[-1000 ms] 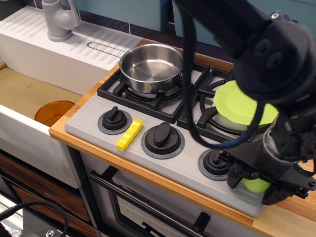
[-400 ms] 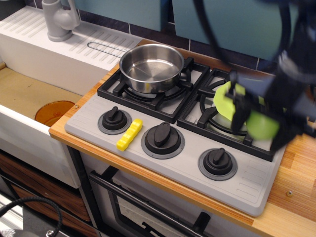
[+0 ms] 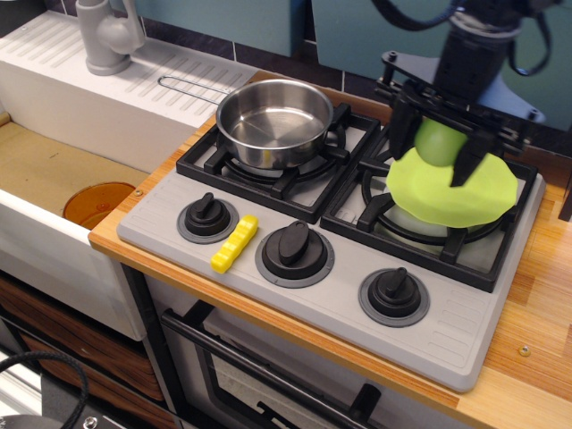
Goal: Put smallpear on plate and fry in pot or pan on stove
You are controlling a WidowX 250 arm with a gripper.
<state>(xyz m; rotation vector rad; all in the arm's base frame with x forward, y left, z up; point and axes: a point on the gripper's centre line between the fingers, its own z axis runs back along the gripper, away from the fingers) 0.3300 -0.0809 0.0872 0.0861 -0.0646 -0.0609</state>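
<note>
Green smallpear point(image 3: 438, 140) in pincer point(image 3: 437, 143) over plate's point(image 3: 451, 192) back rim.

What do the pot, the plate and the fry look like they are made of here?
The pot looks like polished stainless steel: it mirrors its surroundings and has a thin wire handle. The plate seems to be matte lime-green plastic, thin and evenly coloured. The fry appears to be moulded glossy yellow plastic with ridged segments.

A single view looks down at an angle from the near-right, fairly close, across the grey toy cooktop point(image 3: 313, 259) toward the far teal wall point(image 3: 375, 36).
</note>
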